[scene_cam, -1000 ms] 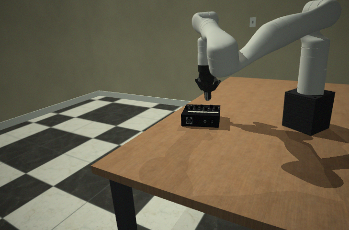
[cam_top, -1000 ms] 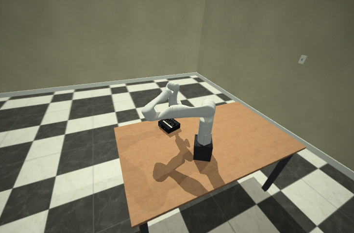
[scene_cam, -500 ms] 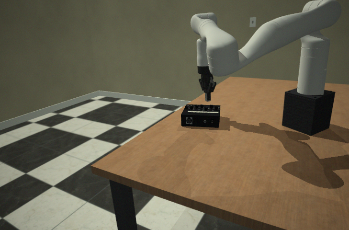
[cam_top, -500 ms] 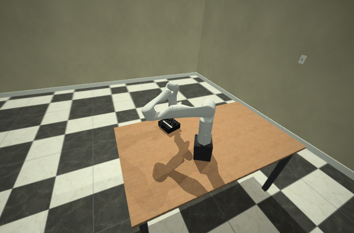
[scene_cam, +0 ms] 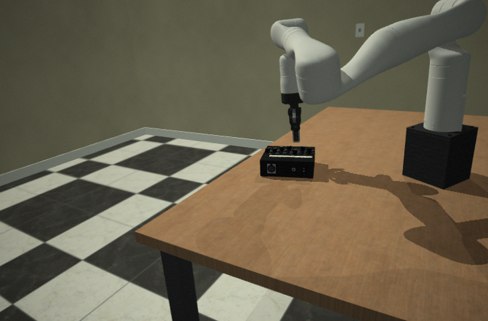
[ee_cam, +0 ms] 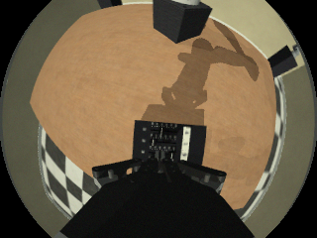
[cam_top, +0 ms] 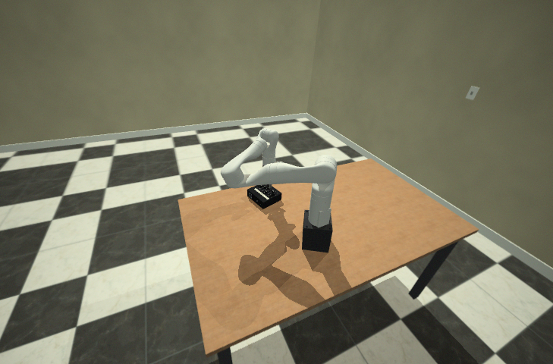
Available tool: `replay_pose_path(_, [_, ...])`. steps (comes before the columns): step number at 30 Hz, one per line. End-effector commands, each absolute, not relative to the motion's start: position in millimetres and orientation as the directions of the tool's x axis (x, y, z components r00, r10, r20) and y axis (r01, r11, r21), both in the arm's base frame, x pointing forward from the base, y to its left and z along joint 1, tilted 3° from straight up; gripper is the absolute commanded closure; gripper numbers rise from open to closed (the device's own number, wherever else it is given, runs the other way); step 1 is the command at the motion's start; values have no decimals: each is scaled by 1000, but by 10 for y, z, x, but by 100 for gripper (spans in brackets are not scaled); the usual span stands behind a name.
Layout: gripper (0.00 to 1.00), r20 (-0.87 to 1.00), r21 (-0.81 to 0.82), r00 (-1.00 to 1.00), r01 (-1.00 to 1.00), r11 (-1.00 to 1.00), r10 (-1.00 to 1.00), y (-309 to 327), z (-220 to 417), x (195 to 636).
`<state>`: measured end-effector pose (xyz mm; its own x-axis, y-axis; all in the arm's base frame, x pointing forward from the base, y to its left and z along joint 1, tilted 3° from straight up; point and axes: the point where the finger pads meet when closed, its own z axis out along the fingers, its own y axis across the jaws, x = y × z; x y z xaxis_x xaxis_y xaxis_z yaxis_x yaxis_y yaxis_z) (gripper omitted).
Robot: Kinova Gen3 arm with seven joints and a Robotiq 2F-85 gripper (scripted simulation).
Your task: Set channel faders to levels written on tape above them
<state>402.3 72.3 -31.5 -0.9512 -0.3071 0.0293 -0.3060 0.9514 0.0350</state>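
Standing on desk point(cam_top: 371, 205) point(scene_cam: 221, 219) point(ee_cam: 99, 74): lighting console point(cam_top: 273, 202) point(scene_cam: 265, 160) point(ee_cam: 141, 136), socketed panel point(cam_top: 254, 199) point(scene_cam: 286, 170) facing exterior view, long axis apparently along white strip point(cam_top: 262, 193) point(scene_cam: 290, 156) point(ee_cam: 185, 144); tool point(cam_top: 269, 186) point(scene_cam: 296, 140) point(ee_cam: 159, 156) above, closed, empty.

A white wall switch point(cam_top: 472, 92) point(scene_cam: 359, 29).

Olive walls point(cam_top: 148, 64) point(scene_cam: 130, 67), checkered floor point(cam_top: 133, 171) point(scene_cam: 168, 158) point(ee_cam: 69, 178), wooden table point(cam_top: 371, 223) point(scene_cam: 327, 227) point(ee_cam: 109, 79), pale wall plate point(cam_top: 472, 92) point(scene_cam: 359, 29).

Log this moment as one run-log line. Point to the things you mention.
gripper point(scene_cam: 296, 140) point(ee_cam: 159, 156): shut, empty, above desk | lighting desk point(cam_top: 264, 202) point(scene_cam: 286, 168) point(ee_cam: 197, 144): upright on table point(cam_top: 371, 205) point(scene_cam: 327, 227) point(ee_cam: 109, 74) | tape levels: unreadable | fader settings: cannot confirm
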Motion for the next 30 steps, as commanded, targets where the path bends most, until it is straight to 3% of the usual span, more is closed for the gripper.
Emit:
replay_pose_path(1, [100, 32, 32, -975, -220, 975, -221, 741, -305, 4044])
replay_pose_path(13, [100, 37, 19, -985, 170, 985, 169, 778, -301, 4106])
replay_pose_path(23, [100, 33, 13, -863, 505, 863, 504, 827, -283, 4184])
replay_pose_path(30, [100, 30, 13, -772, 635, 772, 634, 855, -271, 4224])
